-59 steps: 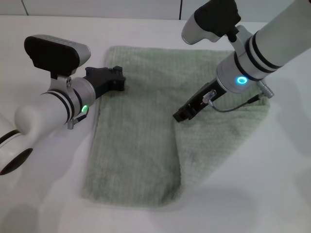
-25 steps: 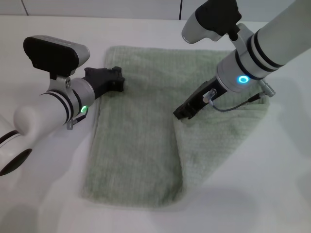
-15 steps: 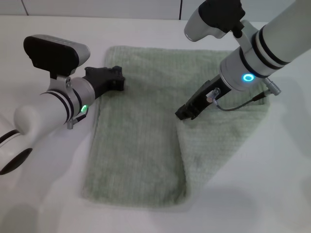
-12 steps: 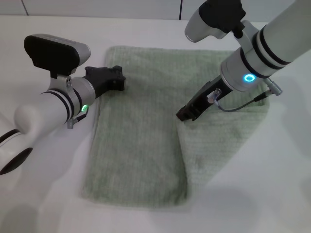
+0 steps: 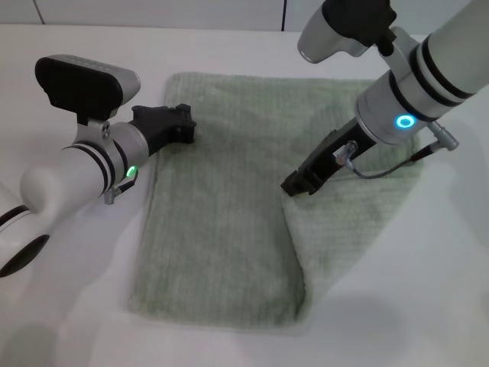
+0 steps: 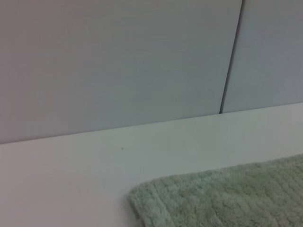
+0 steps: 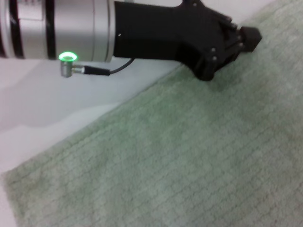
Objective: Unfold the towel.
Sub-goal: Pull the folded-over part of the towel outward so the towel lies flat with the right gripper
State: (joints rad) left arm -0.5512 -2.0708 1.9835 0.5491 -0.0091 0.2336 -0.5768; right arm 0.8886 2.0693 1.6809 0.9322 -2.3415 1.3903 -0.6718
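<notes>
Right gripper point(image 5: 296, 183) dragged towel point(image 5: 221, 206) fold rightward

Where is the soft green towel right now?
In the head view, the pale green terry towel lies on the white table, between the left gripper on its far-left edge and the right gripper.

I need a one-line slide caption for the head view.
Right gripper pulls the towel fold; left gripper rests at its far-left edge.
</notes>
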